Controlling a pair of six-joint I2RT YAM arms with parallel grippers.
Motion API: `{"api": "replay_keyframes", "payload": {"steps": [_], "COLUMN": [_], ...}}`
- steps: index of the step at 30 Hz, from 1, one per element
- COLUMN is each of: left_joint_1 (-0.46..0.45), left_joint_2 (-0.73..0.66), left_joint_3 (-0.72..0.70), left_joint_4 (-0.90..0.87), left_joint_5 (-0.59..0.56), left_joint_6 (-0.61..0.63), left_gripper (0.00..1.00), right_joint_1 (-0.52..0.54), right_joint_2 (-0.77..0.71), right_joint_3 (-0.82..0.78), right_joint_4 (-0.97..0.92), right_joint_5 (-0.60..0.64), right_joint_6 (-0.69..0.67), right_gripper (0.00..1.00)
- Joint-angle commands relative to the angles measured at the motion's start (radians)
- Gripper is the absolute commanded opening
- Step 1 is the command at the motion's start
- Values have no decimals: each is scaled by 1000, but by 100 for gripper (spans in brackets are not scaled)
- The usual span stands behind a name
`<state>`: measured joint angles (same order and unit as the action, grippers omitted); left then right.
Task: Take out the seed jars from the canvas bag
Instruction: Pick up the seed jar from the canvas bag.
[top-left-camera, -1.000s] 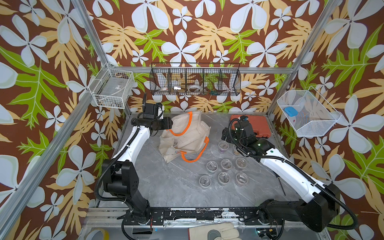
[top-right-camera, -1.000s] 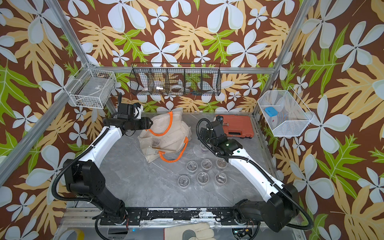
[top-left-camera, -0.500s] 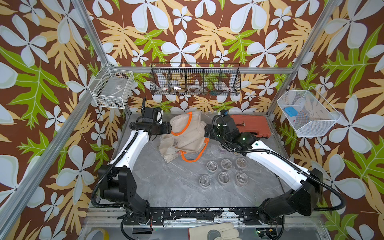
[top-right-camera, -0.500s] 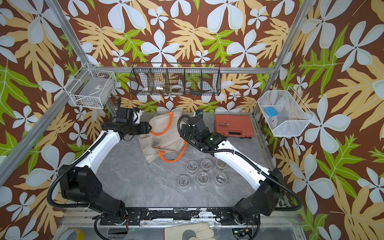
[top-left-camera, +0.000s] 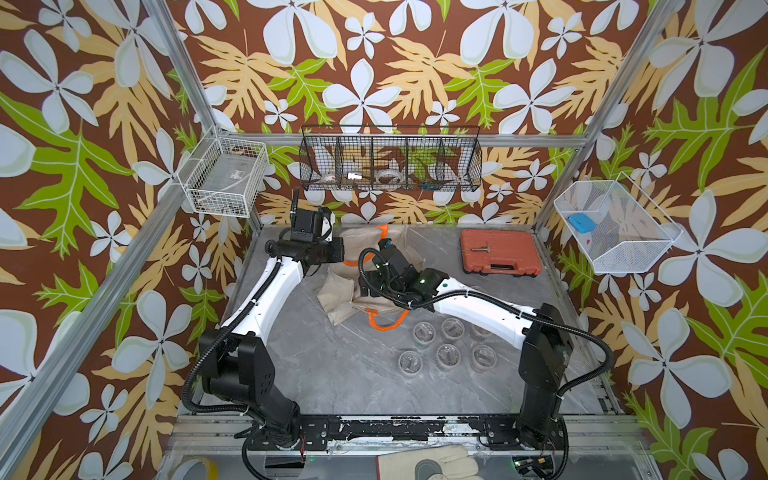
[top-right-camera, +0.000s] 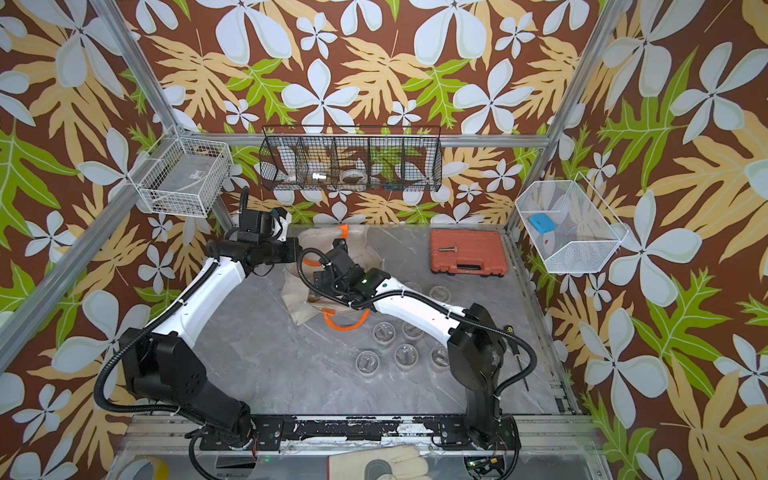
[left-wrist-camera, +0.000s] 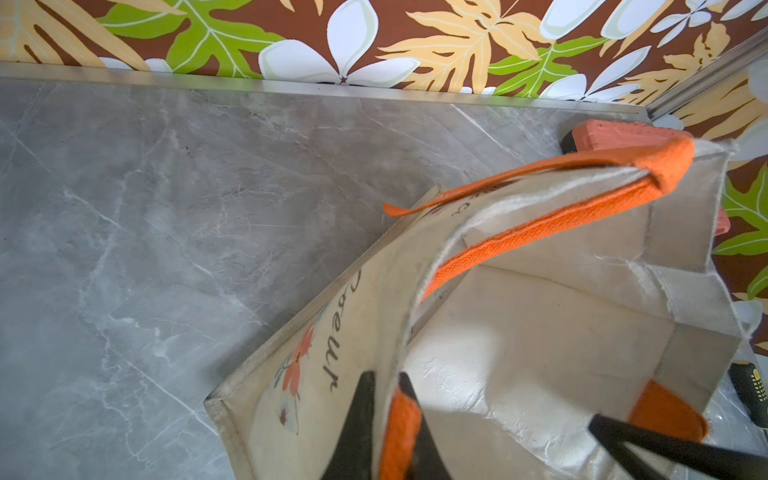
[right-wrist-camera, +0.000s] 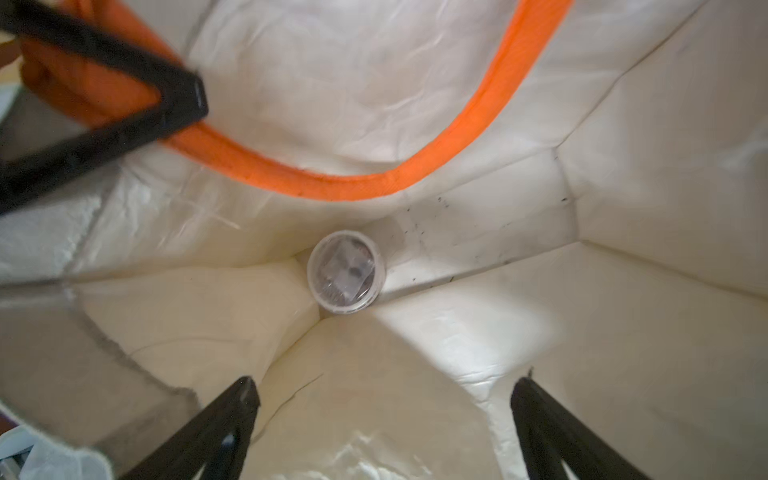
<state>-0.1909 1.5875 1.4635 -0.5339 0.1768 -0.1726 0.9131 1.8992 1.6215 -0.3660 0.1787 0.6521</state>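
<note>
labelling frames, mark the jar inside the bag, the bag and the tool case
jar (right-wrist-camera: 345, 272), right wrist view, its lid
bag (left-wrist-camera: 540, 332), left wrist view, inner wall
tool case (top-left-camera: 505, 251), in a top view, its lid

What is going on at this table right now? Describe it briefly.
The left gripper is shut on the rim of the canvas bag, holding it open. The right gripper, jaws open, points into the bag at one seed jar at the bottom, not touching it. Other jars stand on the table.
</note>
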Motion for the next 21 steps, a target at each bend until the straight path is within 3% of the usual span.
{"api": "replay_keyframes", "payload": {"steps": [1,6,15,21], "left_joint_1": [-3,-3,-3,-4], "left_joint_2": [-18,-49,-120,-138], "left_joint_3": [-11,-57,-149,-173], "left_joint_4": [77,125,209,237], "left_joint_5": [36,76,150,205], "left_joint_6": [23,33,51,51], "left_gripper": [0,0,0,0], "right_joint_1": [44,82,1,-14], "right_joint_2": [31,101,44,124], "right_joint_3": [31,108,-12,5], "right_joint_4": [47,2,76,127], "right_joint_5": [-16,-38,-23,-21], "right_joint_6": [28,21,50,62], "right_gripper": [97,97,98,98]}}
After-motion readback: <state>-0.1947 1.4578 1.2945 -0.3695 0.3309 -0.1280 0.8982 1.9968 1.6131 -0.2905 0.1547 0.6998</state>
